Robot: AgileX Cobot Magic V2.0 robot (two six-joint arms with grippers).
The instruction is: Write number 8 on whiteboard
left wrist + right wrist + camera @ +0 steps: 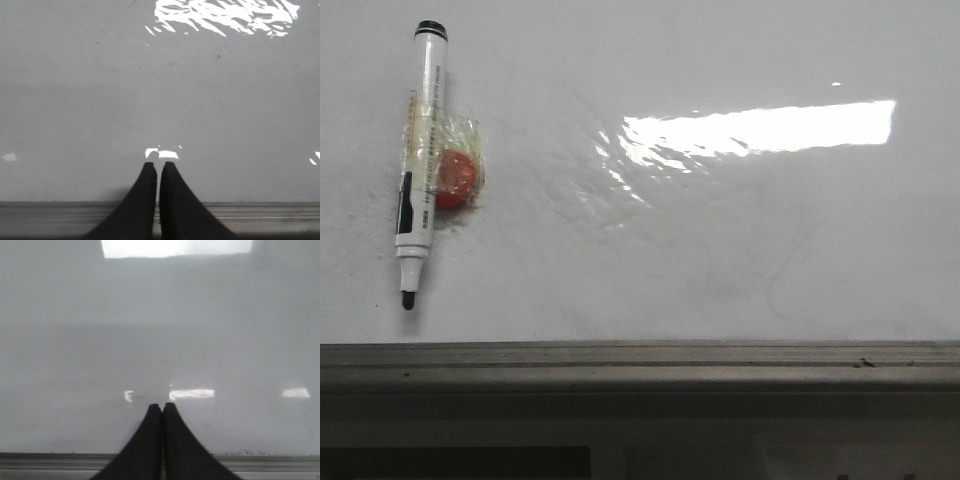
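The whiteboard (720,250) fills the front view, glossy white with faint grey smears and a bright light reflection. No number 8 shows on it. A white marker (418,150) with a black tip pointing toward the near edge lies at the left, taped to a red round magnet (457,178). Neither gripper appears in the front view. In the left wrist view my left gripper (158,164) is shut, nothing between its black fingers, above bare board. In the right wrist view my right gripper (161,405) is shut and empty too, over bare board.
A grey metal rail (640,365) edges the board along its near side; it also shows under the fingers as the rail (260,217) and the rail (270,462). A faint erased curve (782,280) marks the board at the right.
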